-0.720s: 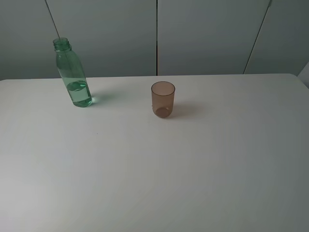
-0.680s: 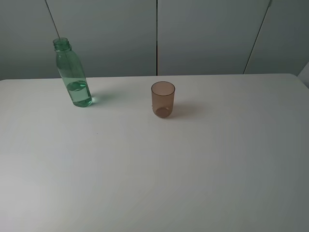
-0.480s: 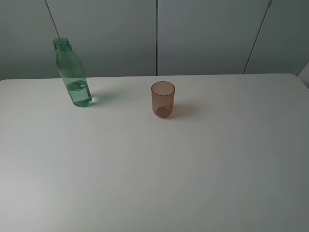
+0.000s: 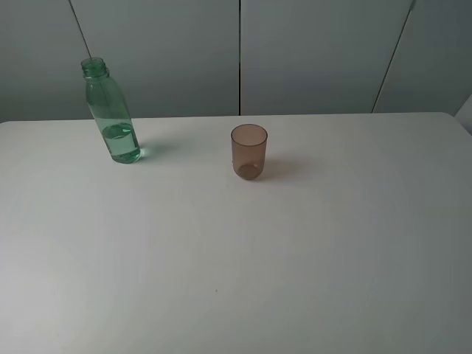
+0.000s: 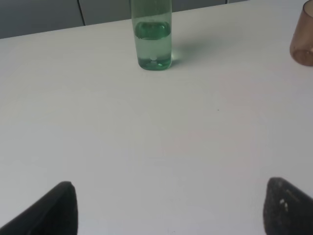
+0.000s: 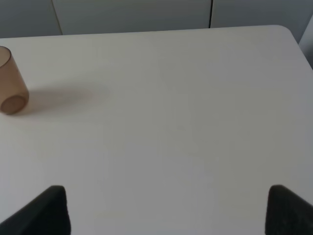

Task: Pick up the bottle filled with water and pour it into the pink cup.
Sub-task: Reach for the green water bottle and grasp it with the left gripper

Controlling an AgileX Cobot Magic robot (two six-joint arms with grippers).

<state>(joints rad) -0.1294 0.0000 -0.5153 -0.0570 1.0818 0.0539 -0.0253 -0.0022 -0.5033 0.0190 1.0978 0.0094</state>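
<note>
**Both claws released; bottle and cup stand apart on the table**

From my station I see the bottle (image 4: 112,118) standing upright at the far left of the white table (image 4: 295,258). It has no cap, and the water (image 4: 122,144) fills roughly its lower third. The pink cup (image 4: 249,151) stands upright at the far middle, well to the right of the bottle, mouth up. My left gripper (image 5: 168,210) is released, its dark fingers (image 5: 54,210) spread wide over bare tabletop, on the near side of the bottle and well apart from it. My right gripper (image 6: 166,210) is likewise released and grasps nothing, with the cup far off to its left. Grey wall panels (image 4: 310,51) stand behind the table.
</note>
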